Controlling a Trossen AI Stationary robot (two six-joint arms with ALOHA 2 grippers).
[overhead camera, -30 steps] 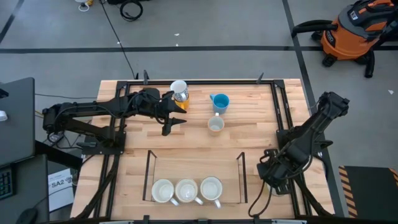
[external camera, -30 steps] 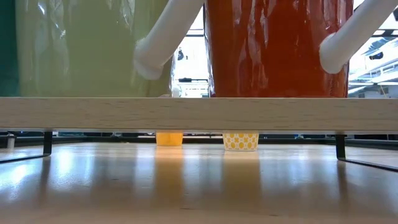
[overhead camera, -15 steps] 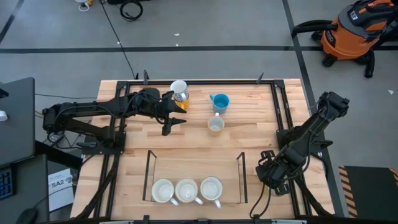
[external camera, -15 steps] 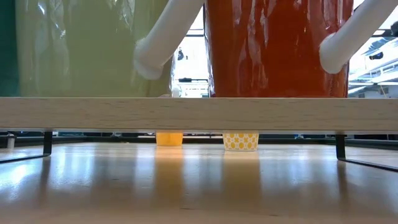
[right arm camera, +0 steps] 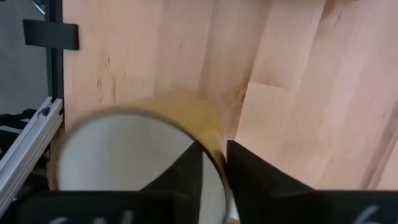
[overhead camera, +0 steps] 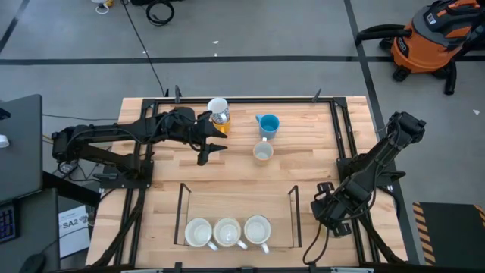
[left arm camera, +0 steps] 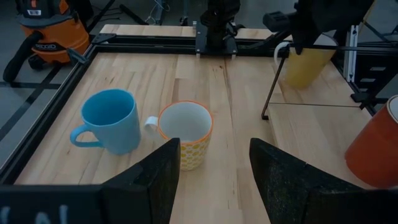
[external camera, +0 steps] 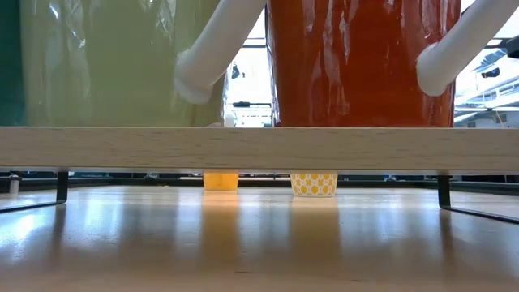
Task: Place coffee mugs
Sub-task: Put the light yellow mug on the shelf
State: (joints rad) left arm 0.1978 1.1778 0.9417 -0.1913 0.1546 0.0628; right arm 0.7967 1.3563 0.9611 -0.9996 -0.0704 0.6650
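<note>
In the right wrist view my right gripper (right arm camera: 214, 163) is shut on a yellow mug (right arm camera: 124, 162) with a white inside. It stands beside the right end of the black wire rack (overhead camera: 294, 205); in the high view the arm (overhead camera: 327, 211) hides the mug. The left wrist view shows this mug (left arm camera: 306, 67) under the right gripper. My left gripper (left arm camera: 214, 180) hangs open above the table, short of a patterned yellow mug (left arm camera: 185, 134) and a blue mug (left arm camera: 109, 121) that stand upright. Three mugs (overhead camera: 227, 232) sit in the rack. My right gripper pinches the yellow mug's rim wall (right arm camera: 210, 142), with one finger (right arm camera: 186, 177) inside the mug and the other (right arm camera: 252, 174) outside. The fingers come from above, pointing down. The mug stays upright, mouth up, and its base looks to be on the table.
A white mug (overhead camera: 218, 106) and an orange-yellow one (overhead camera: 220, 126) are at the far edge, by my left arm. A red-brown mug (left arm camera: 373, 149) shows in the left wrist view. The low view shows a green mug (external camera: 105, 65) and a red mug (external camera: 357, 61) close up. Black rails (overhead camera: 342, 136) frame the table.
My right gripper has sunk a little beside the right end of the rack. The left arm and the mugs on the table have kept still.
</note>
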